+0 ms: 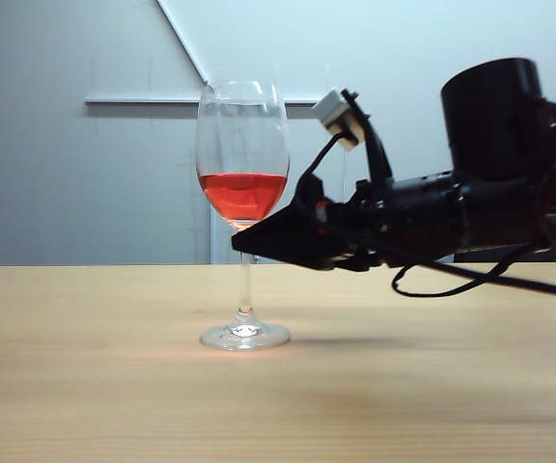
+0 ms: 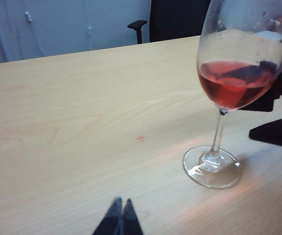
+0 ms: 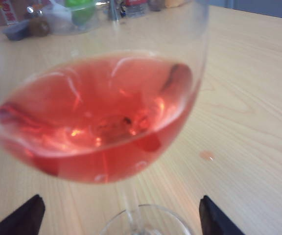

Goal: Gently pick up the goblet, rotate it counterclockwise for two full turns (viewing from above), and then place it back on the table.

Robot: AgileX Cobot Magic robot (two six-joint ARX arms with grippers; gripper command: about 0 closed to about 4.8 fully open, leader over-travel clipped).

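The goblet [image 1: 243,145] is a tall clear glass holding red-orange liquid. It stands upright on its round foot [image 1: 245,335] on the light wood table [image 1: 104,386]. My right gripper [image 1: 247,241] reaches in level from the right. It is open, with one finger on each side of the thin stem just under the bowl. In the right wrist view the bowl [image 3: 102,122] fills the frame and both black fingertips [image 3: 28,215] stand wide of the stem. My left gripper [image 2: 121,201] is shut and empty, low over the table, well away from the goblet [image 2: 234,78].
A small reddish spot [image 2: 141,138] lies on the table near the goblet's foot. Cluttered items, one of them green [image 3: 80,11], sit at the table's far edge. A black chair [image 2: 175,19] stands beyond the table.
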